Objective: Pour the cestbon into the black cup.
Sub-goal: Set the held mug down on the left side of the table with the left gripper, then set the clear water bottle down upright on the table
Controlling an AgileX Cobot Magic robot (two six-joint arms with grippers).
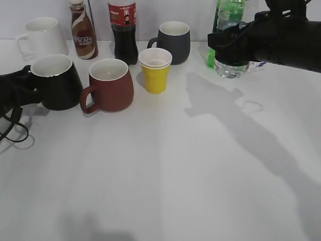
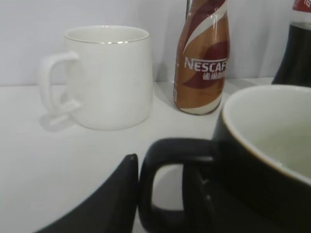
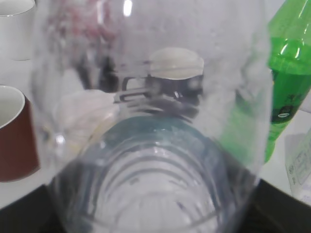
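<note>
I had the cestbon [image 1: 231, 65] at the far right of the table, its base clear of the surface in the exterior view, so I judged it lifted and gripped by the right gripper [image 1: 228, 42]; in the right wrist view the clear ribbed wall filled the frame between dark jaw edges at the lower corners, closed against it. The bottle's long axis stood roughly upright, just in front of the green bottle [image 1: 225, 15]. The black cup [image 1: 55, 80] sat at the far left, well apart from the cestbon, with the brown mug [image 1: 110, 84] and yellow cup [image 1: 155, 70] between them. The cup lay to the left of the held bottle, across the row. The left gripper [image 2: 160, 204] was at the cup's loop handle [image 2: 167, 184], one finger outside and one through the loop; whether it pressed I could not tell. The cup was glossy, white inside, thin-rimmed; the bottle thin and likely to give under pressure.
</note>
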